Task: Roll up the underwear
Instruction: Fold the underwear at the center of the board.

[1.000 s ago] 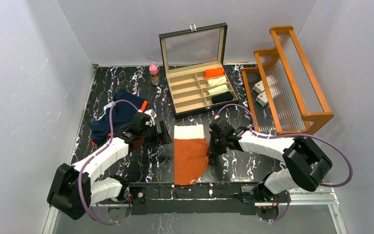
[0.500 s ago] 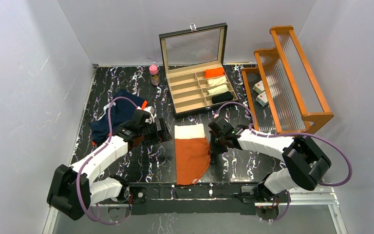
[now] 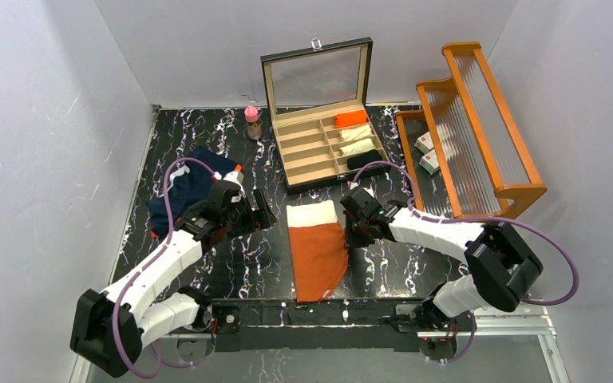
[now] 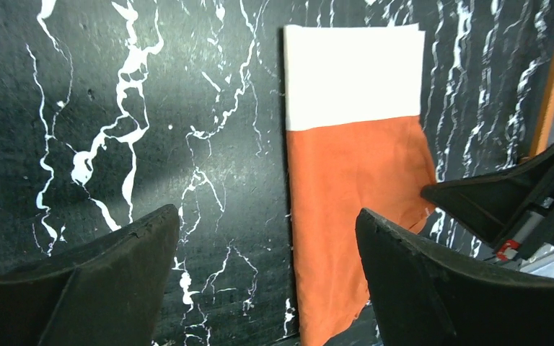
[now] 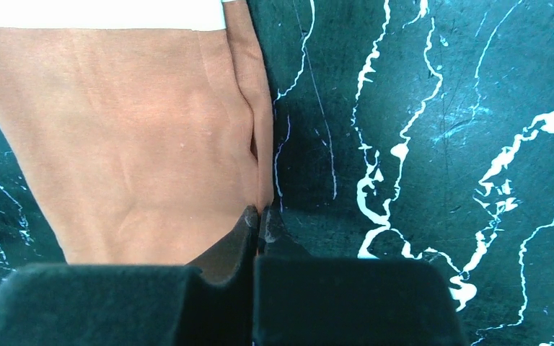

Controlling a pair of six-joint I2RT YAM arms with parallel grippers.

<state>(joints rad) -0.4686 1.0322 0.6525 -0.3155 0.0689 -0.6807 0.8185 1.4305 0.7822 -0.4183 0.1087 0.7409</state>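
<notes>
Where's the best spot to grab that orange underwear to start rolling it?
Probably the white waistband of the rust-orange underwear, pinched at both corners, coming in from the left and right sides. That far edge is straight and square, while the near end tapers unevenly.

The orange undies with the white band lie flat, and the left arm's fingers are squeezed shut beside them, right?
No: the left arm's fingers are open, as the left wrist view shows. The orange undies do lie flat beside them.
</notes>
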